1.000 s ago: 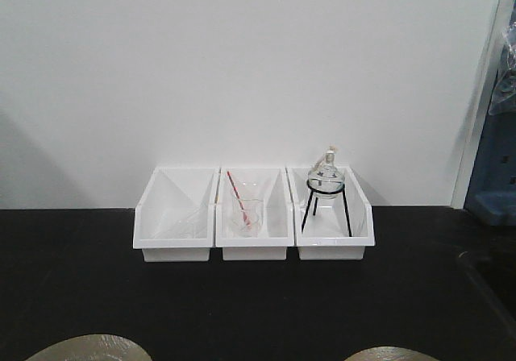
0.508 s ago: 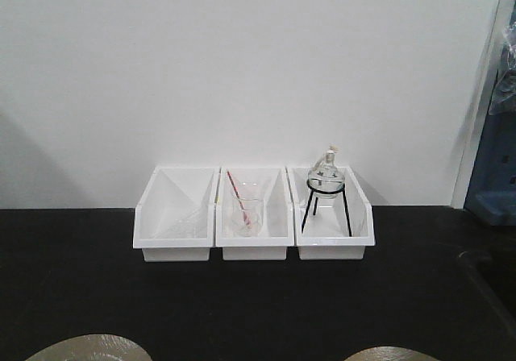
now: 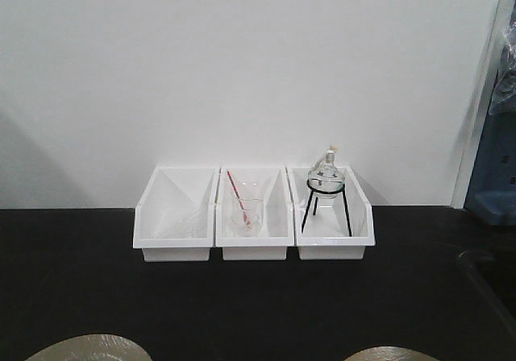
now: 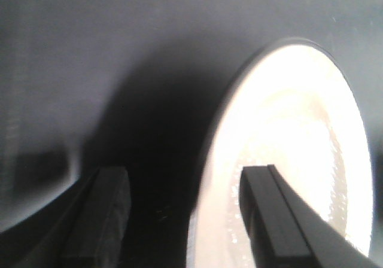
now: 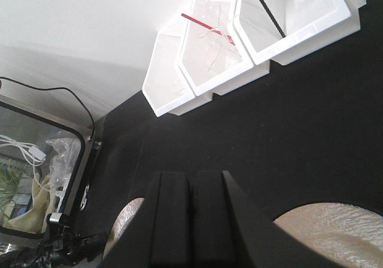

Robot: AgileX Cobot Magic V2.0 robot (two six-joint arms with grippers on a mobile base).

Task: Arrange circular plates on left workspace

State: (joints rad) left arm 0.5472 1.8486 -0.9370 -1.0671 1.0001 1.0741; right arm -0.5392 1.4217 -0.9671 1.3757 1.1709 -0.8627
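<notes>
Currently both circular plates lie flat on the black countertop (image 3: 258,296), at the near edge of the front view: the left plate (image 3: 89,348) at 7 o'clock, the right plate (image 3: 393,354) at 5 o'clock, well apart. Only their far rims show. The three white bins (image 3: 254,216) stand in a row toward 12 o'clock, clear of both plates. My left gripper (image 4: 187,220) hangs low over a plate rim with the jaws spread wide. One finger (image 4: 99,217) is over bare countertop at 8 o'clock in the wrist view, the other over the glossy plate face at 4 o'clock, and the dark rim runs between them. Nothing is clamped, and I cannot tell whether either pad touches. I judge this to be the left plate, going by the side. My right gripper (image 5: 191,220) has its fingers pressed together on nothing and sits off to the right, with both plates ahead of it. Progress, as I judge it: early. No plate is lifted, and the right plate is not on the left side. Remaining: close on this rim, set the plate, then bring the other plate across beside it.
</notes>
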